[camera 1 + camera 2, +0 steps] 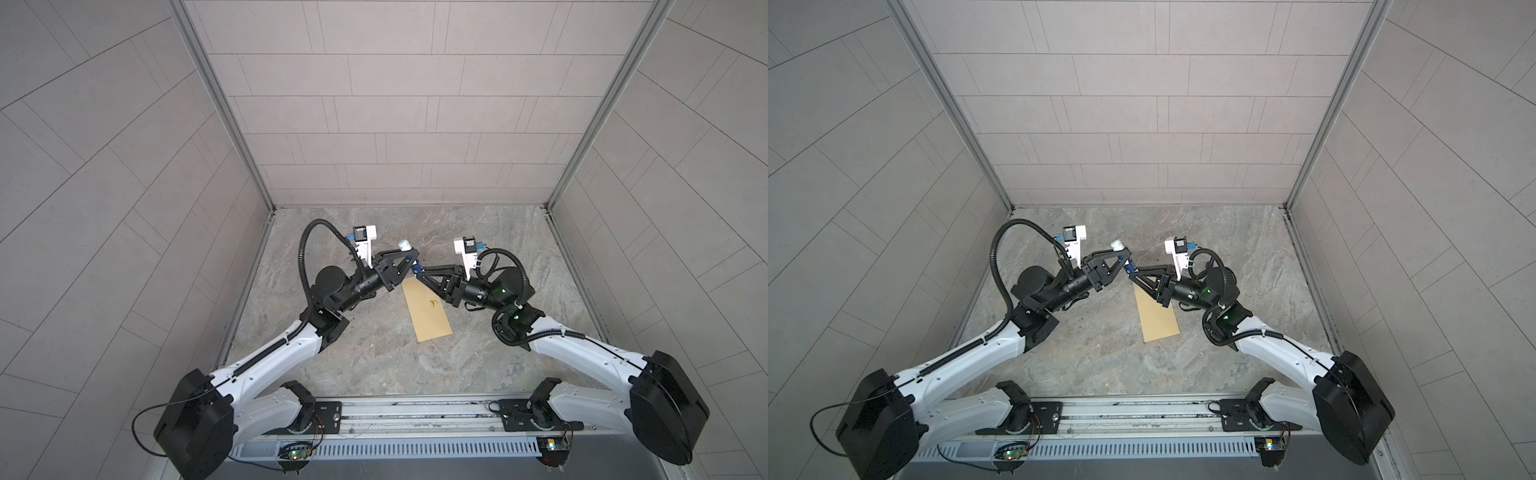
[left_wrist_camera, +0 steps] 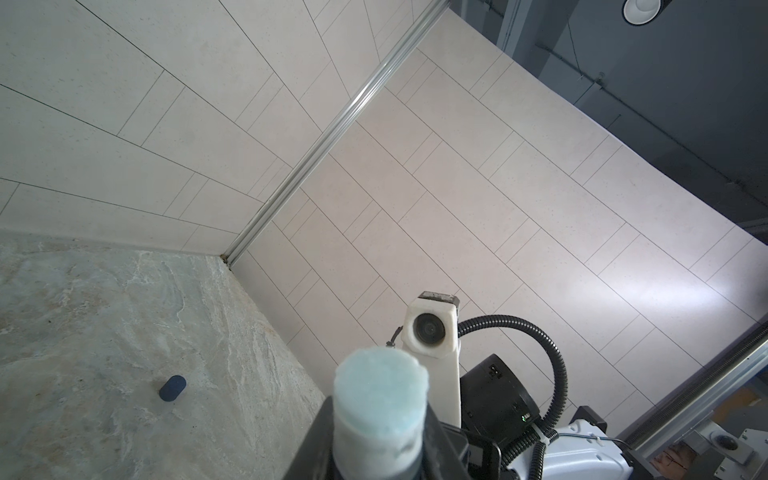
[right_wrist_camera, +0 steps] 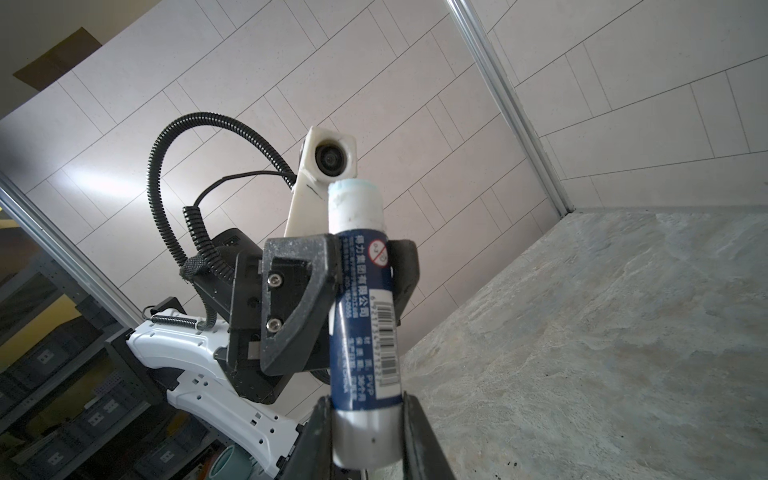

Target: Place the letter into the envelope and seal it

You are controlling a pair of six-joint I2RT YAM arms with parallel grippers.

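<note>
1. Over on the left of both top views, I see my left gripper (image 1: pixel 412 257) reaching toward the middle. Its claw is clamped on a glue stick (image 1: pixel 405 245), around the blue body just below the bared pale glue.
2. Through the left wrist camera, that glue tip sits right in front of the lens, between the black fingers (image 2: pixel 313 440). Further off, a small dark blue cap (image 2: pixel 172 387) lies alone on the marbled table (image 2: pixel 104 332).
3. Around the middle, the glue stick hangs between the two claws. Its glue end is on the left gripper's side and its base on the right gripper's side.
4. Just below the claws in both top views, the envelope (image 1: pixel 428 309) lies flat on the table and slanted. Its far short end is hidden under the grippers. I can make out a small darker mark on its face.
5. On the right, my right gripper (image 1: pixel 419 273) comes in from the opposite side. The right wrist camera shows its two fingers pressed against either side of the stick's pale base, so this claw is closed on the glue stick as well.
</note>
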